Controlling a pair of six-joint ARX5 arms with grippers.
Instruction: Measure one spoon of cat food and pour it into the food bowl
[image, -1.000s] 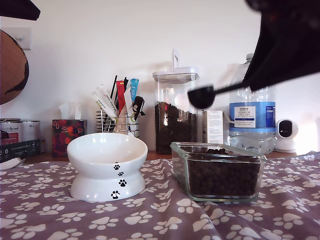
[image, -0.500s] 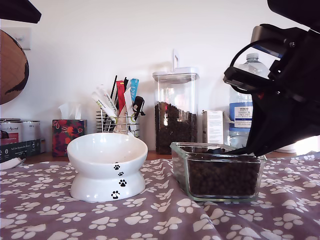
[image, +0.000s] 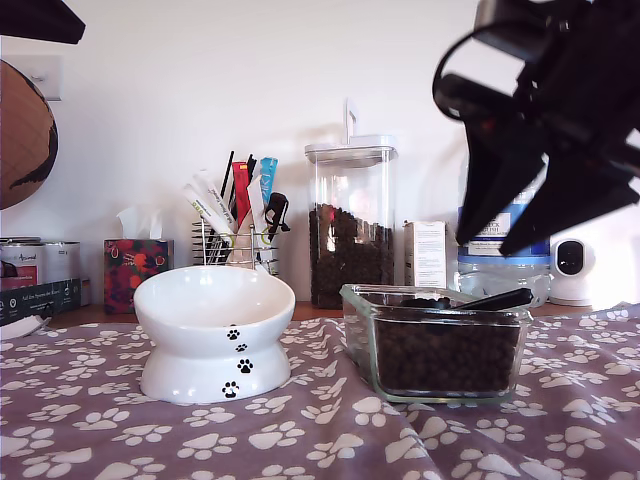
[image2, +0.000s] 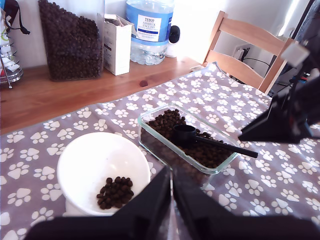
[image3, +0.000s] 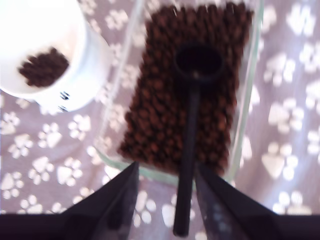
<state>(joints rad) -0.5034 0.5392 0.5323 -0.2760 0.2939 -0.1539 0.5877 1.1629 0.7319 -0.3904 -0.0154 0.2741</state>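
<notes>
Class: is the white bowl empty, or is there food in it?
Not empty: the bowl holds a small pile of kibble.

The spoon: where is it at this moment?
The spoon lies on the cat food in the glass dish, at the exterior view's right of the food bowl.

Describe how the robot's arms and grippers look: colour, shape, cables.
My second gripper has matte black wedge fingers. My first gripper has the same black, tapering fingers. In the exterior view the arm is black and angular, with a looping black cable and a grey block on top.
</notes>
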